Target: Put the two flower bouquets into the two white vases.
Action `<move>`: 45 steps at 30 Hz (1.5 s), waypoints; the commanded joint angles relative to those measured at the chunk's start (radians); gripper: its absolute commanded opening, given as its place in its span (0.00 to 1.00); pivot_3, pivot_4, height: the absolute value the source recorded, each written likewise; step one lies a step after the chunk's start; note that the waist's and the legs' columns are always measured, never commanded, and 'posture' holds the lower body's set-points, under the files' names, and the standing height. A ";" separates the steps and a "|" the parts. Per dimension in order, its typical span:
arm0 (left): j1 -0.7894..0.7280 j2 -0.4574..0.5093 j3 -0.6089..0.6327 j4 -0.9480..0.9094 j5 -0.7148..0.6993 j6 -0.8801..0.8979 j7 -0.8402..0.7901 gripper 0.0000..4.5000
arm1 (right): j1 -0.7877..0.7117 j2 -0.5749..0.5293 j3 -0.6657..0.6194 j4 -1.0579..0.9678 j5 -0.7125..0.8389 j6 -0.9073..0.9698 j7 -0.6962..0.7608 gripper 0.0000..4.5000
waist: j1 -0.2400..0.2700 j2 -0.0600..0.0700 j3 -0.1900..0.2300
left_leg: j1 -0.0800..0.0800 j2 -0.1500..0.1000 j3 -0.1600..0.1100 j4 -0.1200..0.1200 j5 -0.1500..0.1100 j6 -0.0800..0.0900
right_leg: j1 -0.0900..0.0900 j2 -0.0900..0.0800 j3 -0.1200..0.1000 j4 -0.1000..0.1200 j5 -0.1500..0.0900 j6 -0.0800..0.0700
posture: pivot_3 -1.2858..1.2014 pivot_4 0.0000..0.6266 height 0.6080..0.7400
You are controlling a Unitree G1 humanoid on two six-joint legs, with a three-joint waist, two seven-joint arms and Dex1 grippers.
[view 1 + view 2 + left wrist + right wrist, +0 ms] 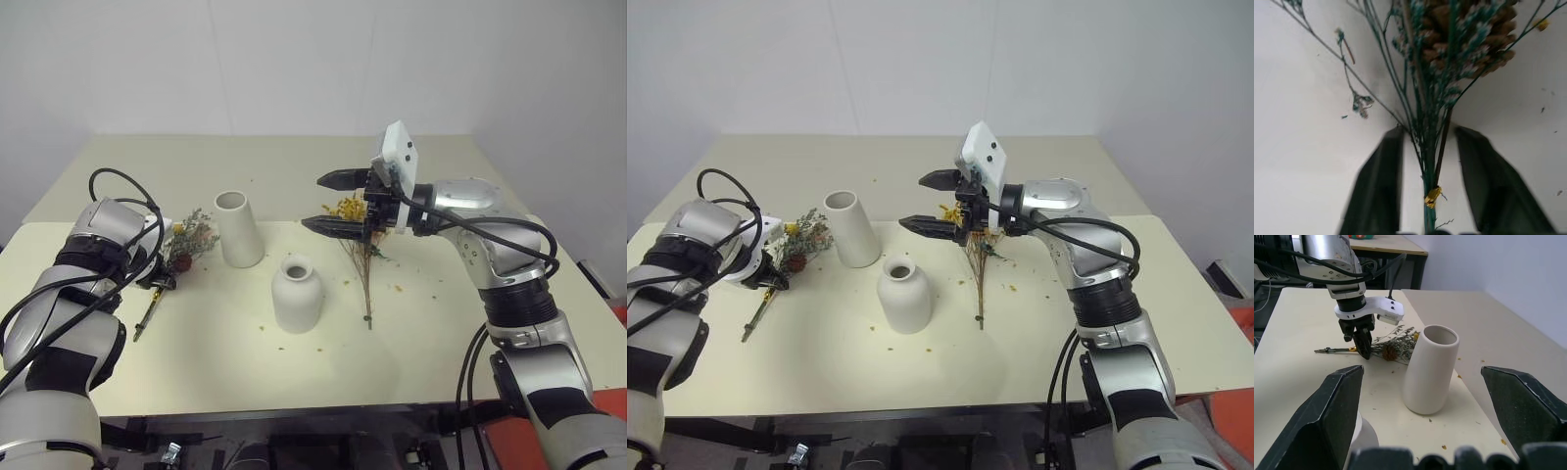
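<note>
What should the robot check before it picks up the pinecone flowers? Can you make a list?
1. Left gripper jaws either side of the grey-green bouquet stems: ok.
2. Jaws pressed tight on the stems: not yet.
3. Tall vase upright, mouth open: ok.
4. Squat vase upright: ok.
5. Right gripper jaws open, holding nothing: ok.
6. Yellow bouquet lying flat on the table: ok.

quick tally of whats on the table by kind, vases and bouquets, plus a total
Matte white ceramic vases: 2 (tall tapered cone, squat rounded jug)
Dried flower bouquets: 2 (grey-green bunch with brown pinecone, bushy yellow-orange bunch)
Total: 4
</note>
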 commanded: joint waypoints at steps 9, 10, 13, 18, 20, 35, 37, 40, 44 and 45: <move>-0.050 0.083 0.223 -0.136 0.076 0.010 0.154 0.01 | -0.012 -0.009 -0.047 -0.040 0.005 -0.007 -0.016 1.00 | 0.001 0.000 0.000 | -0.003 0.000 0.000 0.000 0.000 0.000 | -0.004 0.000 0.000 0.003 0.000 -0.001 | 0.52 0.24 1.00; -0.060 0.088 0.279 -0.160 0.070 -0.008 0.190 0.01 | -0.012 -0.009 -0.050 -0.036 0.005 -0.011 -0.016 1.00 | 0.002 0.000 0.000 | -0.005 0.000 0.000 0.001 0.000 0.000 | -0.005 0.000 0.000 0.003 0.001 -0.003 | 0.52 0.24 1.00; -0.065 0.072 0.429 -0.270 0.062 -0.103 0.305 0.01 | -0.030 0.001 -0.047 -0.010 0.002 -0.025 -0.007 1.00 | 0.005 0.000 0.000 | -0.009 -0.001 0.000 0.001 0.000 0.000 | -0.010 -0.001 0.000 0.005 0.002 -0.004 | 0.52 0.24 1.00; -0.048 -0.037 0.614 -0.494 -0.021 -0.292 0.358 0.01 | -0.110 0.051 -0.011 0.138 -0.021 -0.067 0.048 1.00 | 0.014 0.000 0.000 | -0.011 -0.001 0.000 0.002 0.000 -0.001 | -0.011 -0.003 0.000 0.005 0.003 -0.004 | 0.52 0.24 1.00; -0.043 -0.090 0.673 -0.533 -0.064 -0.403 0.359 0.01 | -0.154 0.084 0.006 0.232 -0.052 -0.097 0.052 1.00 | 0.012 0.000 0.000 | -0.011 -0.001 0.000 0.002 0.000 -0.001 | -0.011 -0.003 0.000 0.005 0.003 -0.005 | 0.52 0.24 1.00; -0.115 -0.247 0.695 -0.453 -0.180 -0.542 0.288 0.01 | -0.218 0.160 0.001 0.416 -0.153 -0.155 0.039 1.00 | 0.002 0.000 0.000 | -0.011 -0.001 0.000 0.003 0.001 -0.002 | -0.012 -0.002 0.000 0.010 0.004 -0.006 | 0.52 0.24 1.00; -0.096 -0.247 0.683 -0.472 -0.187 -0.506 0.279 0.01 | -0.217 0.159 -0.001 0.414 -0.153 -0.151 0.041 1.00 | 0.001 0.000 0.000 | -0.011 -0.001 0.000 0.003 0.001 -0.002 | -0.012 -0.002 0.000 0.011 0.004 -0.006 | 0.52 0.24 1.00; -0.075 -0.234 0.632 -0.495 -0.160 -0.462 0.271 0.01 | -0.221 0.158 0.000 0.422 -0.157 -0.151 0.042 1.00 | -0.001 0.000 0.000 | -0.011 -0.001 0.000 0.003 0.001 -0.002 | -0.012 -0.002 0.000 0.011 0.004 -0.006 | 0.52 0.24 1.00; -0.057 -0.214 0.591 -0.540 -0.152 -0.423 0.254 0.01 | -0.217 0.155 -0.005 0.415 -0.152 -0.142 0.044 1.00 | -0.001 0.000 0.000 | -0.011 -0.001 0.000 0.003 0.001 -0.002 | -0.012 -0.002 0.000 0.011 0.004 -0.006 | 0.52 0.24 1.00; -0.049 -0.206 0.573 -0.557 -0.144 -0.415 0.249 0.01 | -0.214 0.153 -0.006 0.414 -0.152 -0.140 0.045 1.00 | -0.001 0.000 0.000 | -0.011 -0.001 0.000 0.003 0.001 -0.002 | -0.012 -0.001 0.000 0.011 0.004 -0.006 | 0.52 0.24 1.00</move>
